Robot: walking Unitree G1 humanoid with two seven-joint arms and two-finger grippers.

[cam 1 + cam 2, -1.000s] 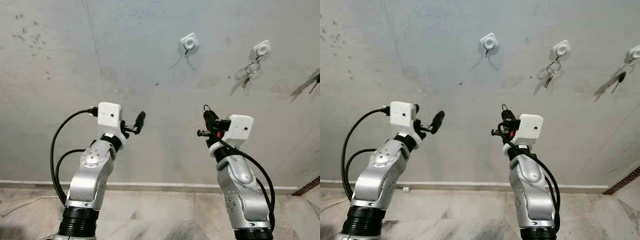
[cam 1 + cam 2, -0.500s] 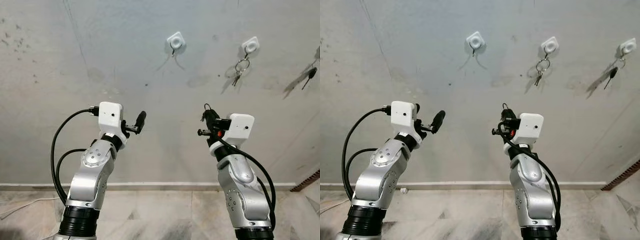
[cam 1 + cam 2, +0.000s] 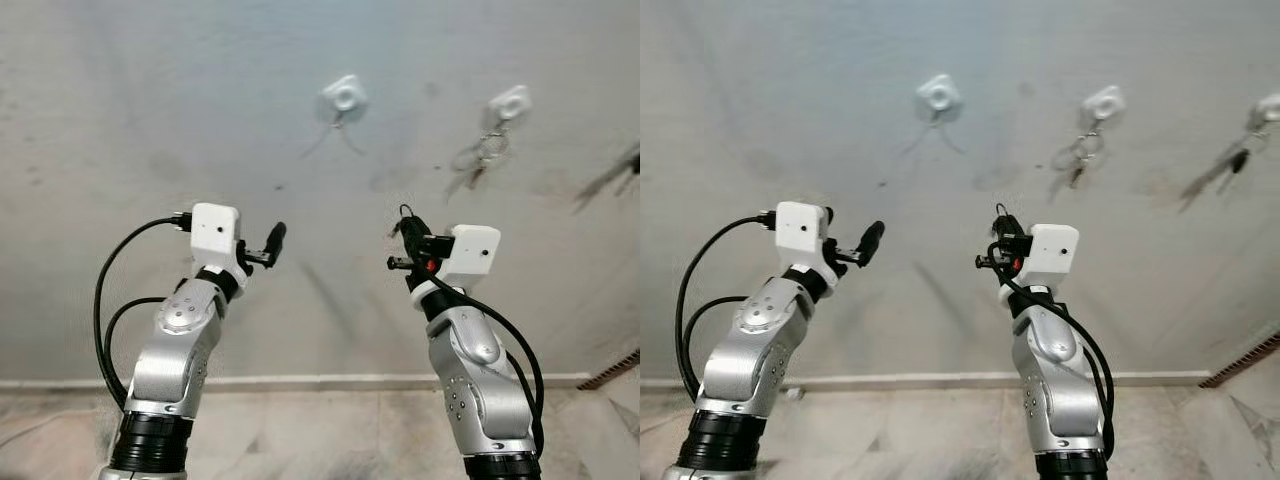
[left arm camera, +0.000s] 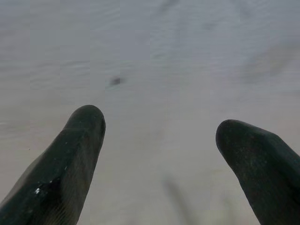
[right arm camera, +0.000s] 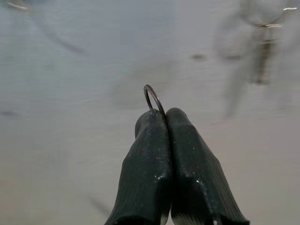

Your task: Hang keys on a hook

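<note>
Right wrist view: right gripper (image 5: 165, 115) jaws are pressed together on a thin key ring (image 5: 153, 97), whose loop sticks out past the tips. Whatever hangs from the ring is hidden behind the fingers (image 5: 145, 159), so I can't confirm keys from this view. Wall (image 5: 70, 93) behind is motion-blurred; a smeared hanging shape sits near one corner of the view, likely the hung bunch, but hard to make out.

Head views are blurred too. Right gripper (image 3: 404, 232) is raised in front of the wall (image 3: 150, 100), pointing up at it, well apart from the surface as far as I can tell. Ring loop shows above the tips.

Three white hooks on the wall in a row:
- bare hook (image 3: 344, 97), above and between the two arms, nothing on it
- middle hook (image 3: 509, 101), up and right of the right gripper, carrying a hung bunch of keys (image 3: 479, 160)
- third hook (image 3: 1269, 108) at the right edge of the right eye view, cut off, with something dark hanging below it; too blurred to name

Left gripper (image 3: 275, 240) is raised at similar height and carries nothing. Left wrist view shows its jaws spread wide, with plain wall between the fingertips (image 4: 84, 136).

Open wall between the two grippers and up to the bare hook. Floor (image 3: 300, 430) meets the wall at a pale skirting strip low down.
</note>
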